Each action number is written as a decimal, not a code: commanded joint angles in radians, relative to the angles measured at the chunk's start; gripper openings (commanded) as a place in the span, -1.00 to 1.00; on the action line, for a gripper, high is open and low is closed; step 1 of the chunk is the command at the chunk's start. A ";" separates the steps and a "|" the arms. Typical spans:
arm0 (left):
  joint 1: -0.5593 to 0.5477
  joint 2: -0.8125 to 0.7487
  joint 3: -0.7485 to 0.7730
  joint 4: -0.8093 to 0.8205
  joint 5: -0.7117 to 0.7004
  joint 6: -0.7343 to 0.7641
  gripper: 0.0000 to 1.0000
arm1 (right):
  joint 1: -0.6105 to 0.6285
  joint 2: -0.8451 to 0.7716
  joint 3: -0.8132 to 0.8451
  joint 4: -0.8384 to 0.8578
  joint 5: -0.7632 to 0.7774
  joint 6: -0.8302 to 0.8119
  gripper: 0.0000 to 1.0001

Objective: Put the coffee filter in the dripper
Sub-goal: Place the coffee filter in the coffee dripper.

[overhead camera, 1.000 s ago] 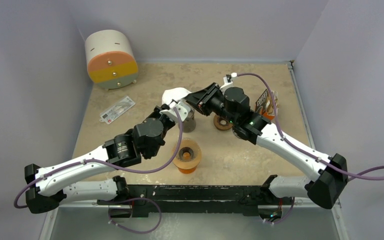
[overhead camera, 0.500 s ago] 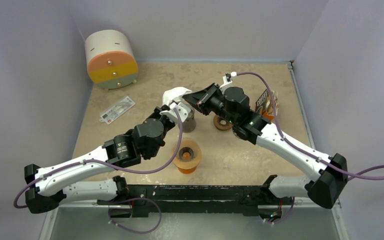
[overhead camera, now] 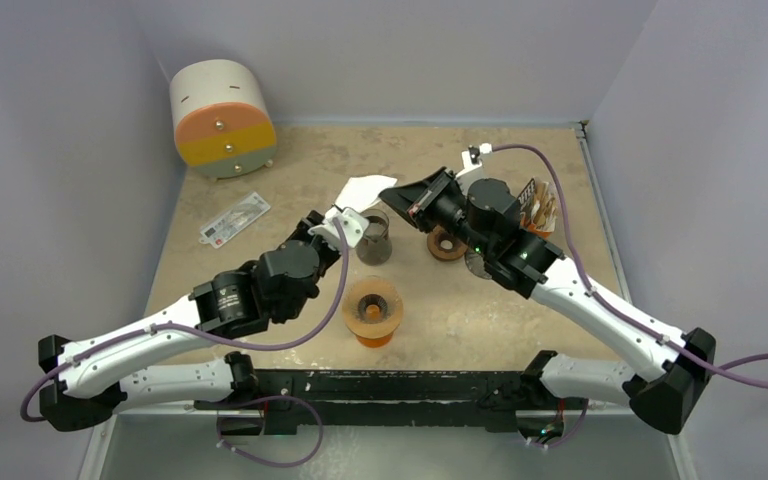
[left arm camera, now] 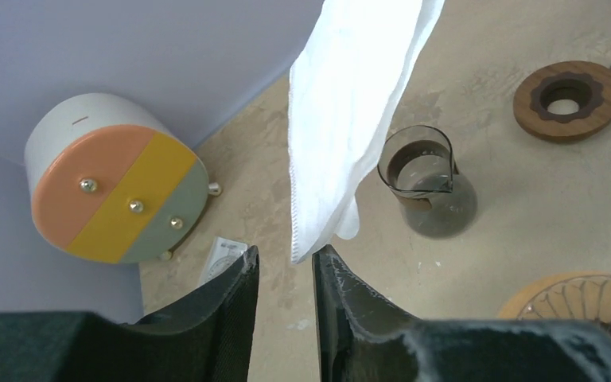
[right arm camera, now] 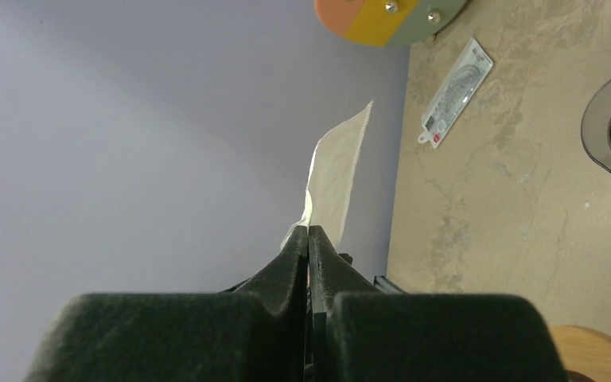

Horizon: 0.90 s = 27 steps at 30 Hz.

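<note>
One floppy, feather-light coffee filter (left arm camera: 350, 119) hangs by its edge from the clamped right gripper (right arm camera: 309, 239), left gripper (left arm camera: 285, 259) slightly parted, dripper (overhead camera: 375, 312) at six o'clock of it

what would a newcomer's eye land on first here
The white paper coffee filter, held up in mid-air above the middle of the table, with the right gripper shut on one edge and the left gripper open at its other end. Next, the ribbed orange dripper near the front centre, and the big white drum with a peach, yellow and green face in the far left corner.
</note>
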State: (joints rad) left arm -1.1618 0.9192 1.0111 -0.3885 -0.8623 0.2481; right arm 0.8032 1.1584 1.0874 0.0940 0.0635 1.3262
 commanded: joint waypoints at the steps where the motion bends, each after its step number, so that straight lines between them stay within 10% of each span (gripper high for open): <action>1: -0.007 -0.013 0.105 -0.108 0.081 -0.117 -0.36 | 0.002 -0.048 -0.010 -0.076 0.008 -0.097 -1.00; 10: -0.007 -0.045 0.236 -0.214 0.313 -0.230 0.23 | 0.002 -0.127 0.056 -0.294 0.070 -0.332 -1.00; 27: -0.007 0.030 0.412 -0.229 0.531 -0.409 0.34 | 0.004 0.042 0.443 -0.663 -0.011 -0.812 -1.00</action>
State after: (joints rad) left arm -1.1622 0.9195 1.3647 -0.6376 -0.3992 -0.0956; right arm 0.8032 1.1587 1.4342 -0.4450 0.0895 0.6724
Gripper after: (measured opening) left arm 0.669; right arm 0.005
